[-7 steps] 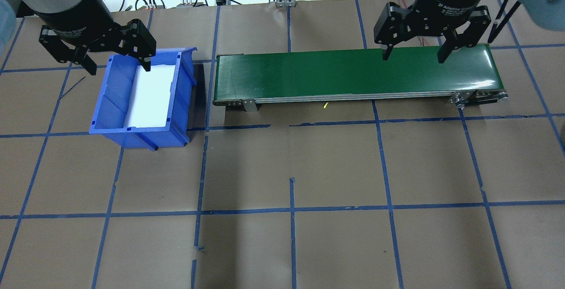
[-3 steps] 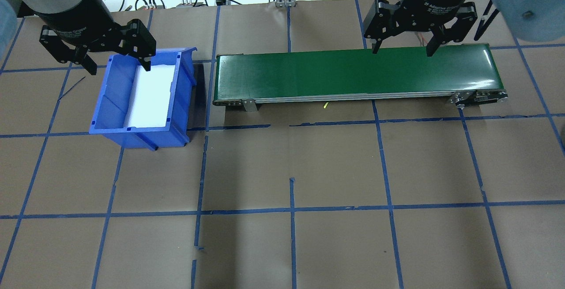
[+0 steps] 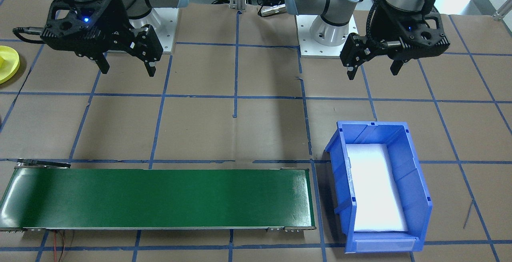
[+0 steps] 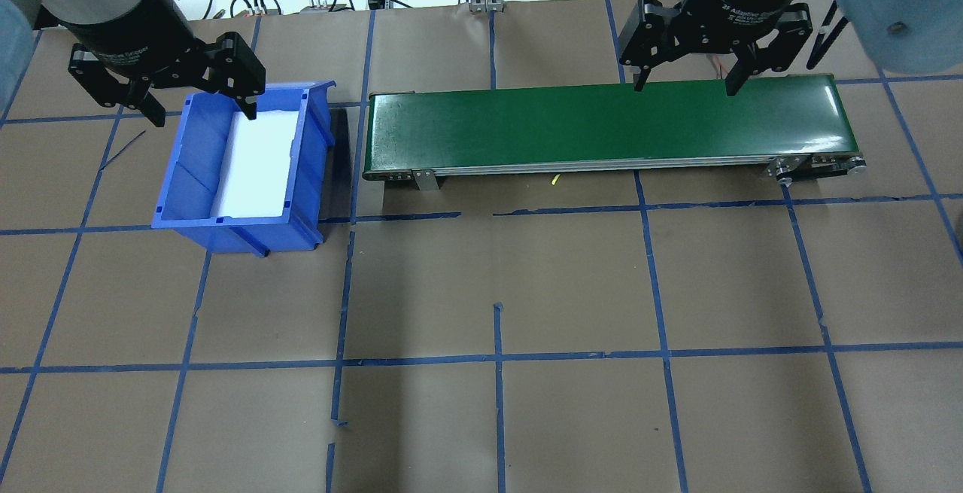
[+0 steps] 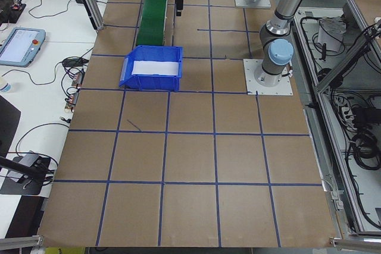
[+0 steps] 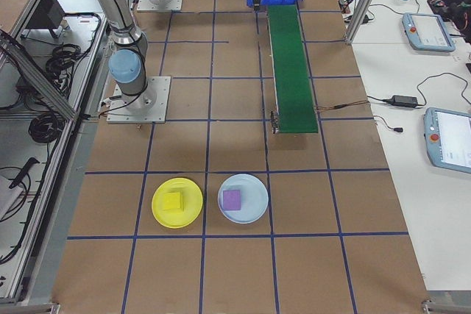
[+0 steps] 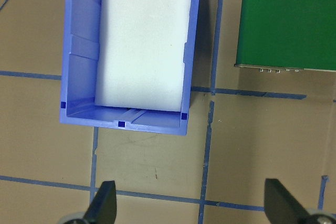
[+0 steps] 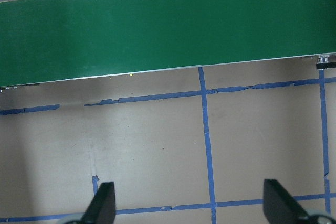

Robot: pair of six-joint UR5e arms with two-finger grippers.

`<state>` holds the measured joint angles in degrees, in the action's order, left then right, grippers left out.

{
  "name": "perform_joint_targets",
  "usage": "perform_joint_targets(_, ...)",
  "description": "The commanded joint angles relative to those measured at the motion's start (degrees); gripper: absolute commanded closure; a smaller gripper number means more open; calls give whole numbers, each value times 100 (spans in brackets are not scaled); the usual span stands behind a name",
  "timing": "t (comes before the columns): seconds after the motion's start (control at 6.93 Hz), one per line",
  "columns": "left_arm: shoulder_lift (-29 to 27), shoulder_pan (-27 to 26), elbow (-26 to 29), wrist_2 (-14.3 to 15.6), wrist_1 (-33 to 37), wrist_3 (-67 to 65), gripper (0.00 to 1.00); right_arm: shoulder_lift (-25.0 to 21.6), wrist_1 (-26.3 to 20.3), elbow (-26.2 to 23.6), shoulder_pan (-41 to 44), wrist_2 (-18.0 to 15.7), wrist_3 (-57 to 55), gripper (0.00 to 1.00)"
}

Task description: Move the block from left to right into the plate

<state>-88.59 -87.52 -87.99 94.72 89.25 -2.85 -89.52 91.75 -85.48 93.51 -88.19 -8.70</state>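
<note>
While both arms hang above the table, the left gripper [image 4: 202,111] hovers with its fingers spread wide and nothing between them; in the front-facing view it sits over the brown paper on the robot's side of the blue bin [image 3: 416,198]. The bin holds a white foam pad [image 3: 374,192] and stands just beside one end of the green conveyor belt [image 3: 160,198]. The right gripper [image 3: 125,67] is likewise spread and holds nothing, hanging on the robot's side of the conveyor belt near the belt's middle. The right wrist view shows both black fingertips [image 8: 105,203] at the bottom edge, well apart, with taped paper and the belt below them.

The yellow block [image 6: 173,201] lies inside the yellow plate [image 6: 191,215], roughly at its middle, as the right side view shows. The plate rests on the table well beyond the conveyor belt's end on the robot's right, and on the side of the belt's line nearer the robot's base. Just beside the yellow plate is a pale blue plate [image 6: 256,211] carrying a purple block [image 6: 232,199]. In the front-facing view only an edge of the yellow plate shows at the frame's left border
</note>
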Motion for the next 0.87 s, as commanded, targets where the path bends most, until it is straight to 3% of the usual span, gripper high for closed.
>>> perform_joint_targets(0.0,0,42,1,-33,-4,-22,0,-47,105,-21,0,30,18,0)
perform_joint_targets(0.29,-114,7,62,-129,13,-14,0,-56,317,-205,-8,-13,290,0)
perform_joint_targets(0.43,-132,-19,45,-556,66,-13,0,-39,308,-310,0,65,273,0)
perform_joint_targets(0.72,-141,-46,1,-613,267,213,0,-65,308,-417,0,39,290,0)
